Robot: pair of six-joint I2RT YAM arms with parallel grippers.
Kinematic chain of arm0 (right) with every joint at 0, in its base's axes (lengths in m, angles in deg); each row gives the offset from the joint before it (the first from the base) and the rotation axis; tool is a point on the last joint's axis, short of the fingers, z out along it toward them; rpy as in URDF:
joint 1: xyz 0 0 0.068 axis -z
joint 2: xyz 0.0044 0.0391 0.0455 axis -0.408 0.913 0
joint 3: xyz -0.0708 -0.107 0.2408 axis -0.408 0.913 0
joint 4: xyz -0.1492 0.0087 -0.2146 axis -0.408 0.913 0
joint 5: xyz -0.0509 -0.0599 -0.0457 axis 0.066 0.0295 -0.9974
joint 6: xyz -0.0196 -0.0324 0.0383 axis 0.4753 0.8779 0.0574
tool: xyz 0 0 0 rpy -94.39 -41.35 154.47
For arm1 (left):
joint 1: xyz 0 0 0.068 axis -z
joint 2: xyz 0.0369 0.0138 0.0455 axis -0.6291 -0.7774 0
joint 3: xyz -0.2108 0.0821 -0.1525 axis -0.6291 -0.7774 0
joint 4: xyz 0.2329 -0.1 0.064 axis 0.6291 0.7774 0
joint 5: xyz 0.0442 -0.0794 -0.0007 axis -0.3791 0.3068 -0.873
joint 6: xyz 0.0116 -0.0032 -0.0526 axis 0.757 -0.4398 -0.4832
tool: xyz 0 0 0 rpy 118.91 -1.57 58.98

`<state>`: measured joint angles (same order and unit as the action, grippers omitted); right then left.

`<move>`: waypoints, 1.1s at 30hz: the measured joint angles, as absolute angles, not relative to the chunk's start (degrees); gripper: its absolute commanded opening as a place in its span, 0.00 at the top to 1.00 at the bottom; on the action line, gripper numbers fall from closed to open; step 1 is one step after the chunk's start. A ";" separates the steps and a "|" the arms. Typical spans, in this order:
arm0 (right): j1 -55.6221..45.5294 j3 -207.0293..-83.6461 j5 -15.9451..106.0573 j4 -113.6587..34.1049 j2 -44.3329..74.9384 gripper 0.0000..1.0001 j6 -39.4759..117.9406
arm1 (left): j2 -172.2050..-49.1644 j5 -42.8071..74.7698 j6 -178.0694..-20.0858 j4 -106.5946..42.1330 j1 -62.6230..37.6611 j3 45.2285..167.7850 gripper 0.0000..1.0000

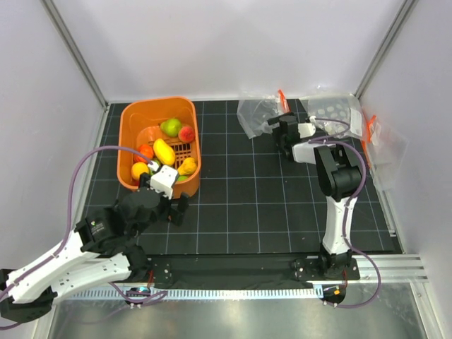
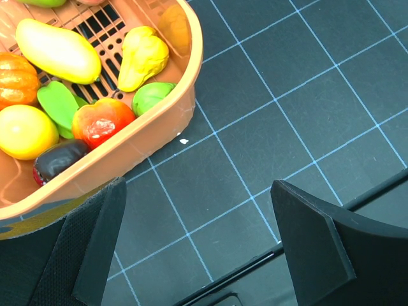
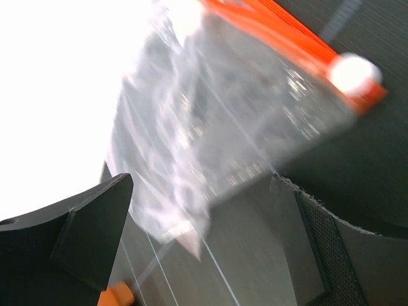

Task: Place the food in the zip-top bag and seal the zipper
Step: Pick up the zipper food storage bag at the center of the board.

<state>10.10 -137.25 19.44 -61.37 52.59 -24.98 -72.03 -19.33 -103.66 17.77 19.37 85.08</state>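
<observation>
The food is several toy fruits and vegetables (image 1: 164, 150) in red, orange, yellow and green, lying in an orange basket (image 1: 127, 120); they also show in the left wrist view (image 2: 95, 121). My left gripper (image 1: 169, 205) is open and empty, over the mat just beside the basket's near right corner (image 2: 197, 242). The clear zip-top bag (image 1: 256, 116) lies at the back of the mat, its orange-red zipper (image 1: 283, 100) at its right end. My right gripper (image 1: 277, 131) is open at the bag's near edge. In the blurred right wrist view, a corner of the bag (image 3: 191, 159) reaches between the open jaws (image 3: 204, 236), and the zipper (image 3: 280, 32) runs across the top.
A clear bag with a white-dotted sheet (image 1: 335, 113) and another clear bag with an orange strip (image 1: 381, 141) lie at the back right. White walls close in the black grid mat (image 1: 247, 198) on three sides. A metal rail (image 1: 381, 265) runs along the front.
</observation>
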 measured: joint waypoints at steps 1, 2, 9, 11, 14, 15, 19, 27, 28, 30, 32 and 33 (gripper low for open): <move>10.19 -138.59 19.18 -61.76 53.66 0.02 -25.22 | -72.03 -19.24 -103.66 17.77 19.37 85.08 0.00; 10.34 -140.07 18.91 -62.17 54.99 0.02 -25.61 | -72.03 -19.22 -103.66 17.77 19.37 85.08 0.00; 11.28 -150.06 18.61 -62.57 63.78 0.80 -27.34 | -72.03 -19.20 -103.66 17.75 19.37 85.06 0.00; 11.52 -150.80 19.50 -62.22 65.37 0.99 -26.59 | -72.03 -19.22 -103.66 17.77 19.37 85.06 0.00; 11.68 -150.78 20.68 -61.72 65.16 0.99 -24.06 | -72.03 -19.22 -103.66 17.77 19.37 85.03 0.00; 11.70 -150.43 21.19 -61.67 64.50 0.99 -22.68 | -72.03 -19.22 -103.66 17.77 19.37 85.01 0.00; 10.89 -143.18 23.77 -60.75 56.35 0.99 -16.93 | -72.05 -19.22 -103.68 17.77 19.32 84.99 0.00; 0.09 -122.70 24.33 -56.05 23.43 0.98 -6.42 | -72.64 -19.26 -103.68 17.75 19.21 84.99 0.00; -2.25 -119.81 23.83 -55.53 19.34 0.98 -5.46 | -72.84 -19.24 -103.68 17.77 19.21 84.99 0.00; -6.57 -113.52 23.61 -53.50 11.06 0.98 -3.64 | -73.34 -19.24 -103.68 17.75 19.21 84.99 0.00; -8.74 -108.62 22.96 -50.37 4.11 0.98 -1.11 | -73.78 -19.24 -103.68 17.77 19.21 84.99 0.00; -9.46 -106.22 22.69 -47.92 -0.02 0.99 0.62 | -73.98 -19.24 -103.68 17.77 19.21 84.99 0.00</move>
